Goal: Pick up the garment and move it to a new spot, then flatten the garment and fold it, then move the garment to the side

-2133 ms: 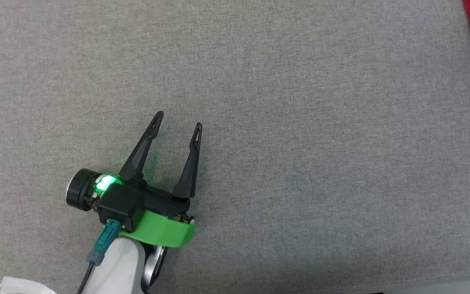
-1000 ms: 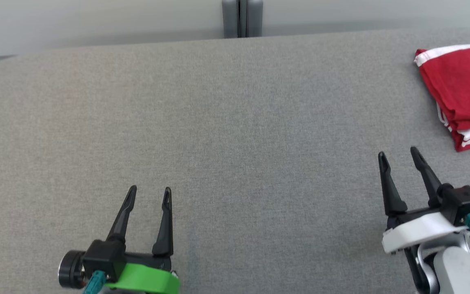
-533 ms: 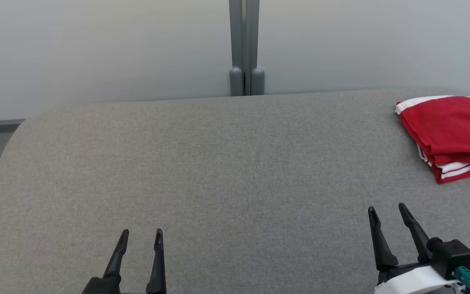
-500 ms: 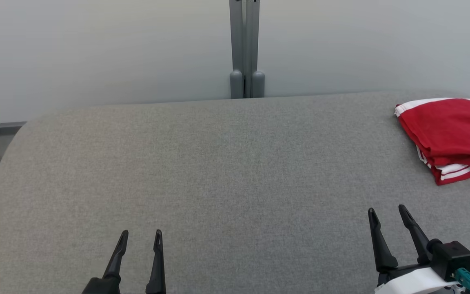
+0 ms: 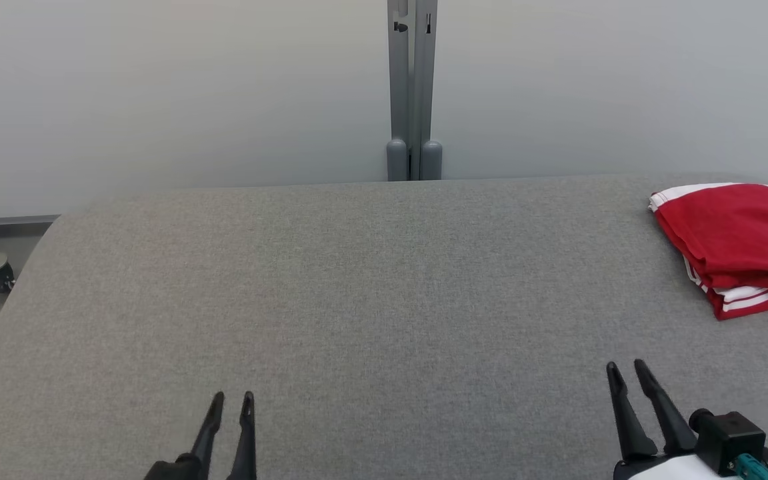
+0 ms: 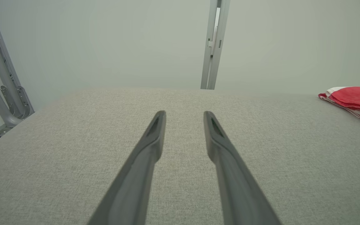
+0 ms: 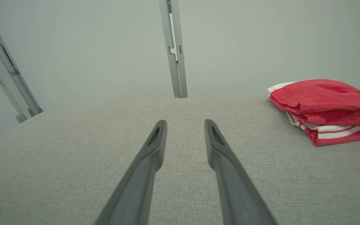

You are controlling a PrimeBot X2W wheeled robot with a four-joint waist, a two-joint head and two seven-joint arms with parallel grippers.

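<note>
Between the earlier frame and now, the fingers of both end effectors have been drawn closer together. The downward shift of the whole head picture is attributed to the camera, not to the objects.

The left end effector [image 5: 233,396] and the right end effector [image 5: 625,364] are held low at the near edge of the desk [image 5: 371,287], fingers pointing away from the robot. On each, a narrow gap is left between the fingers and nothing is pinched. This posture is judged to be a withdrawal to rest.

The garment [image 5: 737,233], red with white stripes, is laid folded in a compact stack at the far right of the desk, well apart from both end effectors. Its position is judged to be the set-aside spot, so the task appears complete.

The desk is covered in plain grey woven fabric. It is backed by a pale wall [image 5: 157,100], against which a grey metal post [image 5: 413,93] is mounted.
</note>
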